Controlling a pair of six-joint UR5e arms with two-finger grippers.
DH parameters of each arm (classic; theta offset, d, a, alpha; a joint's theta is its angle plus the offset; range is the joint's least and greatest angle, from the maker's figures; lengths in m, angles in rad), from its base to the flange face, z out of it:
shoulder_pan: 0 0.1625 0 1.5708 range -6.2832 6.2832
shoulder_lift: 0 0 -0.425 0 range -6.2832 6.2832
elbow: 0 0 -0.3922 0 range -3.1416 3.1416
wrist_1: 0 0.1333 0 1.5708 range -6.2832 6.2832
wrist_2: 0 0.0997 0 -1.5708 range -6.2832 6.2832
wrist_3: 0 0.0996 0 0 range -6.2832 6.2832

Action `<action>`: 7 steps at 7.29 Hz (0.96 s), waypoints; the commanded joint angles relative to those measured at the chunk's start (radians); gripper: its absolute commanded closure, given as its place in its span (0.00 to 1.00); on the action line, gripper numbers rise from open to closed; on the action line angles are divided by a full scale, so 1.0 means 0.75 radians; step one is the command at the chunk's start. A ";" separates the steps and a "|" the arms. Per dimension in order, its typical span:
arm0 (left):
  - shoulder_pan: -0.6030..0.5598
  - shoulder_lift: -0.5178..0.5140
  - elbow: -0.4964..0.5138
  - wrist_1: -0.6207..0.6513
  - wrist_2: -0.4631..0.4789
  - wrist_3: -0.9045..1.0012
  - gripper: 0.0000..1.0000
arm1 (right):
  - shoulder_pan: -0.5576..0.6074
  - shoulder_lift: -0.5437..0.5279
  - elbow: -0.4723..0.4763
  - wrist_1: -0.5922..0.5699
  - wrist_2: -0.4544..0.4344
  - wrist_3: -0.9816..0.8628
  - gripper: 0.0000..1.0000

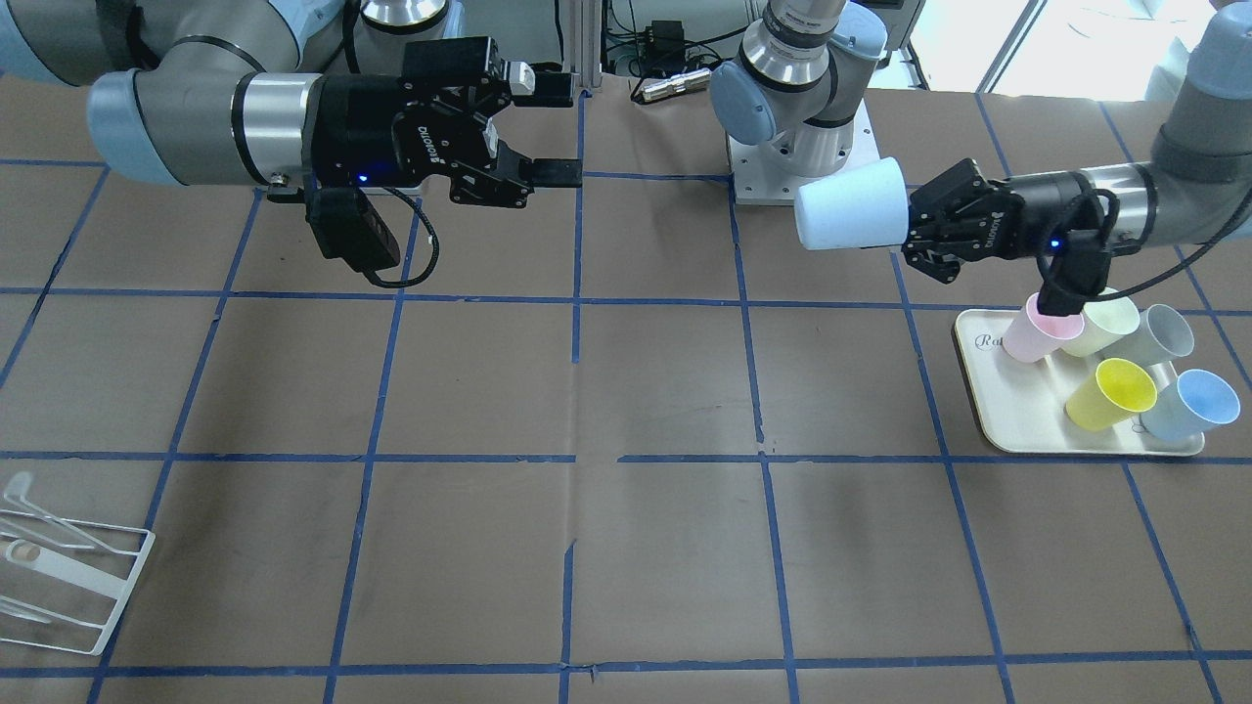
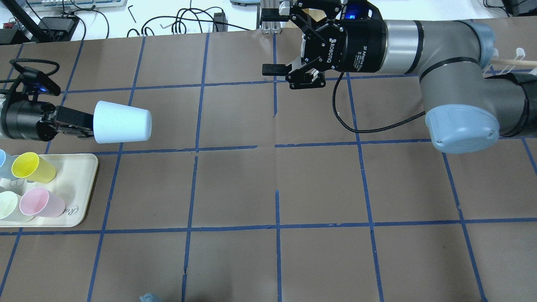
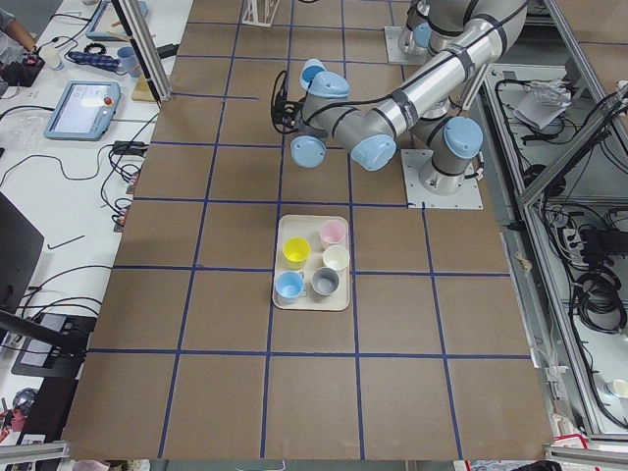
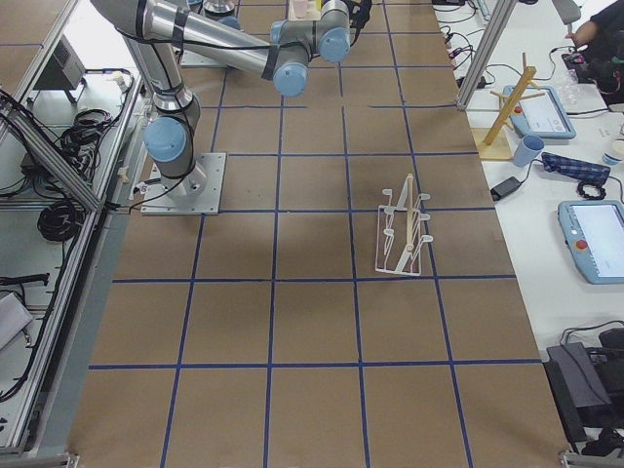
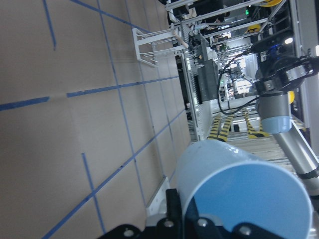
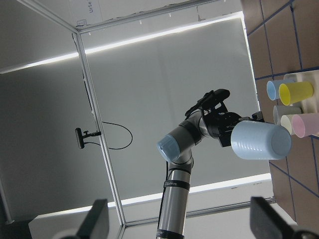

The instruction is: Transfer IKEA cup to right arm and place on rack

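Note:
The IKEA cup, a pale sky-blue tumbler, is held sideways in the air, base pointing toward the table's middle. My left gripper is shut on its rim. The cup and the left gripper also show in the overhead view, and the cup fills the left wrist view. My right gripper is open and empty, held high and facing the cup across a wide gap; it also shows in the overhead view. The right wrist view shows the cup ahead. The white wire rack stands at the table's right end.
A cream tray below the left arm holds yellow, pink, pale green, grey and a second light-blue tumbler. The rack also shows in the exterior right view. Blue tape lines grid the brown table.

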 commanded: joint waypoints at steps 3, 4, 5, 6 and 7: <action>-0.226 0.050 0.000 -0.179 -0.247 -0.033 1.00 | 0.036 0.035 0.001 0.000 -0.023 0.021 0.00; -0.235 0.056 -0.002 -0.181 -0.266 -0.019 1.00 | 0.036 0.037 0.001 -0.002 -0.019 0.058 0.00; -0.237 0.070 -0.004 -0.183 -0.266 -0.016 1.00 | 0.036 0.053 0.005 -0.006 -0.021 0.058 0.00; -0.237 0.082 -0.016 -0.181 -0.270 -0.012 1.00 | 0.036 0.084 0.003 -0.004 -0.023 0.067 0.00; -0.247 0.095 -0.014 -0.179 -0.290 -0.010 1.00 | 0.036 0.088 0.003 -0.002 -0.025 0.069 0.00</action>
